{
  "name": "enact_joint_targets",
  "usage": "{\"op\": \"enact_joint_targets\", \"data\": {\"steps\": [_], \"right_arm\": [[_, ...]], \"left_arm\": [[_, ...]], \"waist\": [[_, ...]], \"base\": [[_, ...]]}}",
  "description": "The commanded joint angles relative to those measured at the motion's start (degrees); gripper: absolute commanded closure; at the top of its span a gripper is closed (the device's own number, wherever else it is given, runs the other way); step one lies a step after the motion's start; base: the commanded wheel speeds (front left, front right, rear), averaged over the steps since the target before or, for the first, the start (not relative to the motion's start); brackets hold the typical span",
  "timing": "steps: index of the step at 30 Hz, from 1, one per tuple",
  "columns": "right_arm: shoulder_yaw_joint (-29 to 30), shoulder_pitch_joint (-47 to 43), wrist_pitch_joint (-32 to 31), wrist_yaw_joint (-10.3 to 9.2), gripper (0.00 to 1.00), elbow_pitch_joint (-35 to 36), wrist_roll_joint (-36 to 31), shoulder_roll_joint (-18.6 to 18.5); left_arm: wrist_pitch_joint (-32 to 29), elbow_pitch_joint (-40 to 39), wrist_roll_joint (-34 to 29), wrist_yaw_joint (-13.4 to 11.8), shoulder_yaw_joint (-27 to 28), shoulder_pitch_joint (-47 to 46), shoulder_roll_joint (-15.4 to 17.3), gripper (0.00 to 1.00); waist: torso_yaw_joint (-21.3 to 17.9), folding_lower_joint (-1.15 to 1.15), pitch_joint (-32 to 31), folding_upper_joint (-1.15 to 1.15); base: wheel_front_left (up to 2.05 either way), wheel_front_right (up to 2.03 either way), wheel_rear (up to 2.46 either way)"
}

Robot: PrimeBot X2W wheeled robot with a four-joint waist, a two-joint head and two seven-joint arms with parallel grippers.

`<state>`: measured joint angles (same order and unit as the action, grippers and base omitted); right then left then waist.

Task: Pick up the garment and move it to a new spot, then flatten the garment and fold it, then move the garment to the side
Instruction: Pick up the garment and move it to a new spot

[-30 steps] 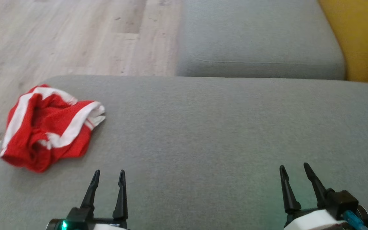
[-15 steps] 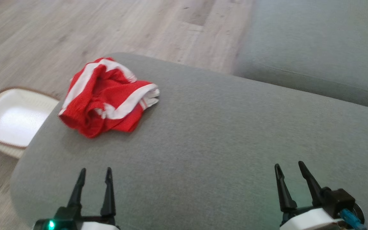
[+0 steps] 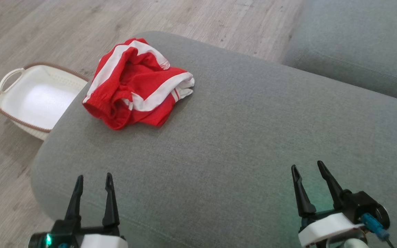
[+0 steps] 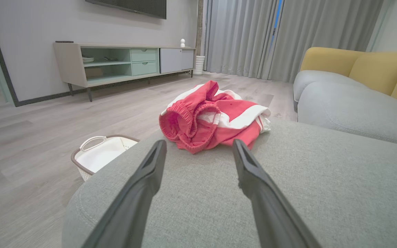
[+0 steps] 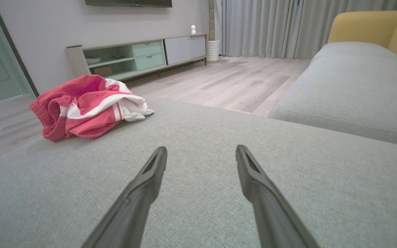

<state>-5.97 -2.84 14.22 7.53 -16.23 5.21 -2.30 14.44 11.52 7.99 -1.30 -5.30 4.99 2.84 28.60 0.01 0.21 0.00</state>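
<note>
We hold both pincers open and empty, low in the head view: the left pincer (image 3: 94,176) at the lower left and the right pincer (image 3: 307,165) at the lower right, fingers pointing up the frame over the grey cushion (image 3: 240,137). The garment (image 3: 138,84), red shorts with white bands, lies crumpled in the upper left of that frame, near the cushion's rounded corner. A white basket (image 3: 36,100) stands on the floor just past the edge. The garment sits above our left pincer and slightly to its right, well apart from both pincers. In the left wrist view it lies almost straight ahead between the fingers, its gathered waistband turned toward us. From the right pincer it lies far toward the upper left. We judge the left arm nearer, so the reach should go forward along its own fingers. The heap shows no clear long axis.
</note>
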Motion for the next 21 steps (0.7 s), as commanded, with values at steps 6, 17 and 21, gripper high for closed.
{"op": "enact_joint_targets", "data": {"steps": [6, 17, 21], "right_arm": [[1.16, 1.97, 0.78, -0.04, 0.00, 2.96, -4.42, -0.63], [-0.05, 8.78, 0.78, -0.04, 0.00, 5.67, -8.12, -8.66], [-1.20, 9.77, 0.78, -0.04, 0.00, 6.13, -8.81, -11.60]], "left_arm": [[0.56, -5.71, -2.92, 0.85, 3.39, -11.92, 1.12, 0.00], [-4.92, 12.60, -1.38, 3.88, 6.66, -43.04, 6.69, 0.00], [-8.09, 23.51, 2.07, 5.11, 8.23, -53.35, 7.12, 0.00]], "waist": [[1.96, -0.01, 5.07, 0.00], [-1.22, -0.01, 20.54, 0.00], [-1.71, -0.01, 24.05, 0.00]], "base": [[0.00, 0.00, 0.00], [0.00, 0.00, 0.00], [0.00, 0.00, 0.00]]}}
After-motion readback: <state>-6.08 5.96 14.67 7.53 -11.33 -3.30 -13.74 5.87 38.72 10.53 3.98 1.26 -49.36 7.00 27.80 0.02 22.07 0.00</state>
